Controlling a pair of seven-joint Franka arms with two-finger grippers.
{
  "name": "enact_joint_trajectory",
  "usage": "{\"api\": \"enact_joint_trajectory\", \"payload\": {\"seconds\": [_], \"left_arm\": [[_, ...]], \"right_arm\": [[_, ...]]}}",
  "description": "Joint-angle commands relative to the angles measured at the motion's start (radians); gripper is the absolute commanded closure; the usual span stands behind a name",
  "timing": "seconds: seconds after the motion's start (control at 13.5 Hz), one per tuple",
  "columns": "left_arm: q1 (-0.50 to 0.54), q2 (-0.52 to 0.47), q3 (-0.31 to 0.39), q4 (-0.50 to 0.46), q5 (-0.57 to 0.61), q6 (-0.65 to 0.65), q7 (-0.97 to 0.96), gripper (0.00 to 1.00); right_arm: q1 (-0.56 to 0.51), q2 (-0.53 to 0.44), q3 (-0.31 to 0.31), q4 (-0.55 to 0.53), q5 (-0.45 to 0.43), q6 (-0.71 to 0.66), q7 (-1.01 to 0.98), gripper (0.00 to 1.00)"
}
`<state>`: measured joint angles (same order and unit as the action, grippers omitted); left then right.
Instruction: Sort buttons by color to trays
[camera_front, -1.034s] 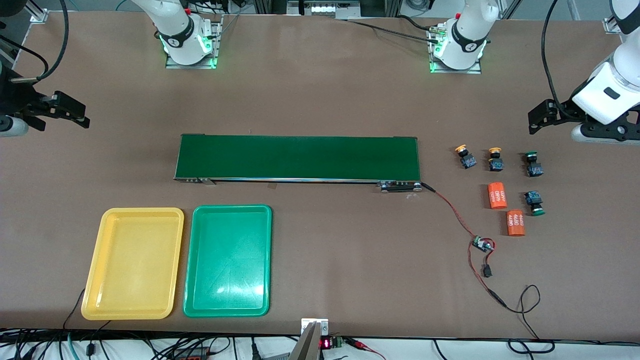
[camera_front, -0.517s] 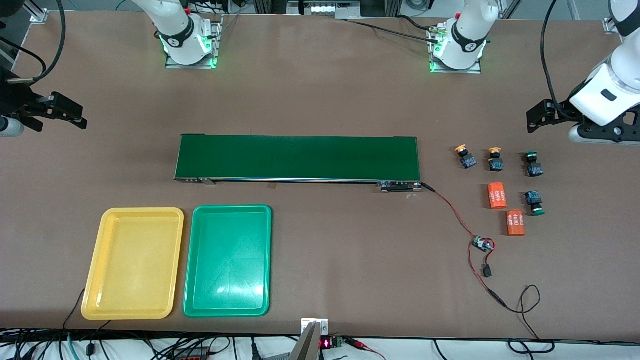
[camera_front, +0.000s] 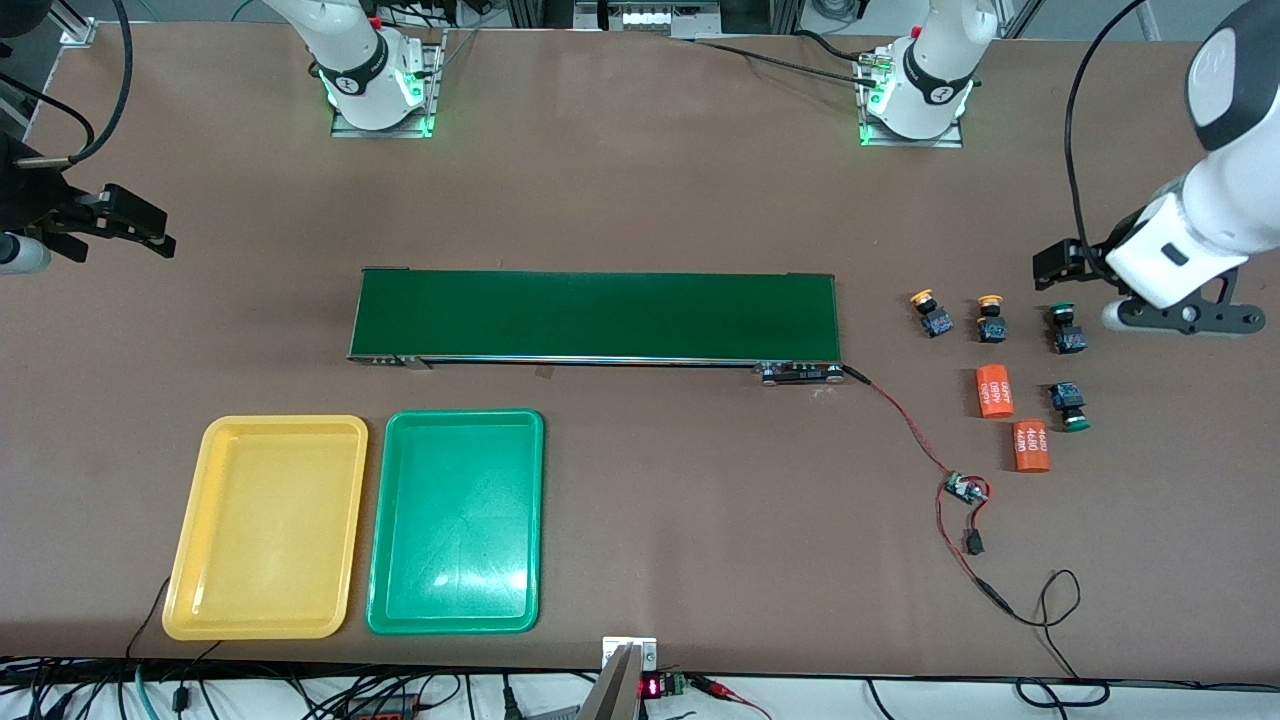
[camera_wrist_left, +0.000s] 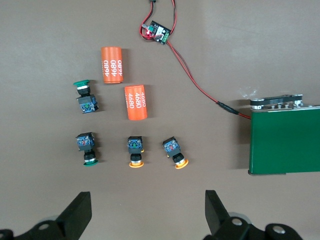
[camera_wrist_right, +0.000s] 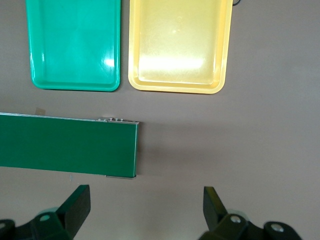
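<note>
Front view: the four buttons lie loose on the table at the left arm's end, past the end of the conveyor belt (camera_front: 595, 315). Two yellow-capped buttons (camera_front: 932, 313) (camera_front: 992, 317) and one green-capped button (camera_front: 1066, 329) form a row; the second green-capped button (camera_front: 1070, 405) lies nearer the camera, beside two orange cylinders (camera_front: 995, 390) (camera_front: 1031, 445). A small circuit board (camera_front: 965, 489) on red-black wires lies nearer the camera again, wired to the belt's end.

The yellow tray (camera_front: 266, 527) and green tray (camera_front: 456, 521) sit side by side, just apart, near the camera toward the right arm's end. Both hold nothing.

The left gripper (camera_front: 1062, 262) hangs over bare table close to the green-capped button in the row. In the left wrist view its fingers (camera_wrist_left: 77, 215) stand wide apart, gripping nothing, with all four buttons in sight.

The right gripper (camera_front: 140, 225) hovers over bare table at the right arm's end, well apart from the trays. In the right wrist view its fingers (camera_wrist_right: 75, 205) are likewise spread wide and hold nothing.
</note>
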<state>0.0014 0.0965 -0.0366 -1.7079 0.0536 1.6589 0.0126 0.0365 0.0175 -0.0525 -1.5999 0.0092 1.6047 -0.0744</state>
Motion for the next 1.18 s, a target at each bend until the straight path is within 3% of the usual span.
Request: {"api": "enact_joint_trajectory", "payload": {"seconds": [0.0, 0.37, 0.52, 0.66, 0.81, 0.96, 1.11], "left_arm": [[0.009, 0.075, 0.006, 0.033, 0.0, 0.042, 0.003, 0.0], [0.028, 0.182, 0.011, 0.033, 0.0, 0.169, 0.001, 0.0], [0.052, 0.232, 0.011, 0.031, 0.002, 0.231, 0.003, 0.0], [0.06, 0.276, 0.011, 0.028, 0.002, 0.288, 0.003, 0.0], [0.075, 0.314, 0.012, 0.027, 0.002, 0.332, 0.003, 0.0], [0.095, 0.347, 0.011, 0.027, 0.002, 0.372, 0.006, 0.0], [0.1, 0.377, 0.012, 0.024, 0.002, 0.409, 0.007, 0.0]], "right_arm": [[-0.004, -0.033, 0.005, -0.037, -0.003, 0.035, 0.015, 0.0], [-0.009, -0.03, 0.0, -0.035, 0.0, 0.025, 0.015, 0.0], [-0.026, -0.033, -0.027, -0.002, 0.0, -0.102, 0.012, 0.0], [-0.027, -0.033, -0.041, 0.107, -0.002, -0.233, 0.002, 0.0], [-0.02, -0.027, -0.026, 0.152, -0.012, -0.316, 0.007, 0.0], [-0.027, 0.059, -0.027, 0.161, 0.012, -0.308, 0.004, 0.0], [-0.033, 0.064, -0.035, 0.161, 0.047, -0.229, 0.002, 0.0]]}}
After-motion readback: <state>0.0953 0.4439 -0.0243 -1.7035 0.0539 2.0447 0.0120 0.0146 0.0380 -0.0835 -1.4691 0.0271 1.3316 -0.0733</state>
